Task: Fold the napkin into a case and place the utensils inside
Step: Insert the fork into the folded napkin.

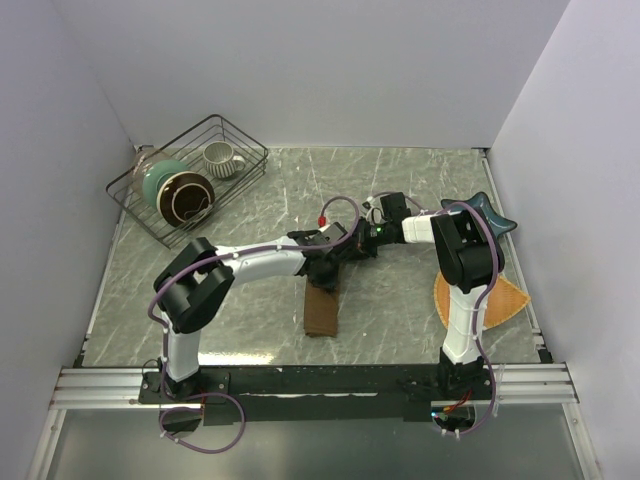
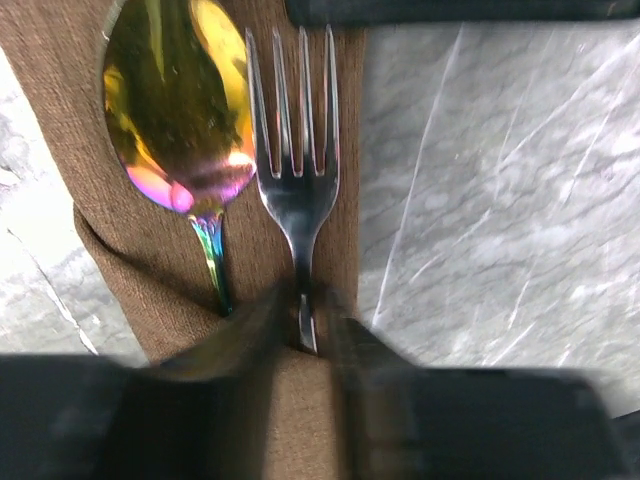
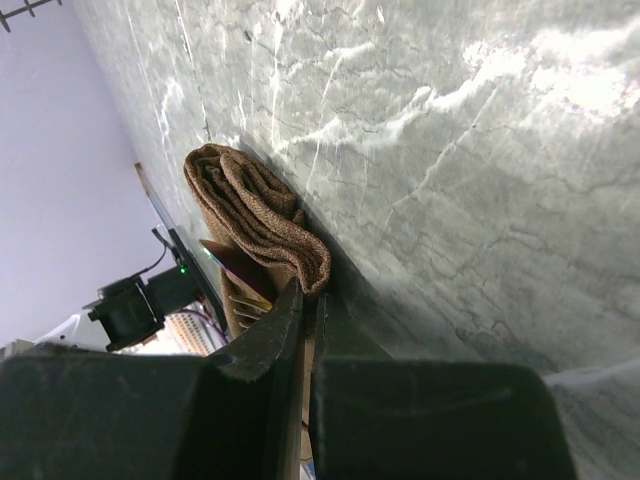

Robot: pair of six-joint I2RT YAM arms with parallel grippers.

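Brown case (image 2: 110,250) holding spoon (image 2: 180,100) and fork (image 2: 297,190) — left hand (image 2: 305,318) barely parted, right hand (image 3: 308,300) closed

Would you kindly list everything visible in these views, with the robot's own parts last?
dark-brown cloth napkin: 1, brown, folded narrow, table centre
silver metal fork: 1, silver, on napkin
gold-orange bowled spoon: 1, beside fork
black wire basket: 1, black, far left
white ribbed mug: 1, white, in basket
teal bowl: 1, in basket
brown bowl: 1, in basket
orange-tan woven mat: 1, right
grey marble table: 1
left gripper: black, at fork handle
right gripper: black, shut, at napkin's end
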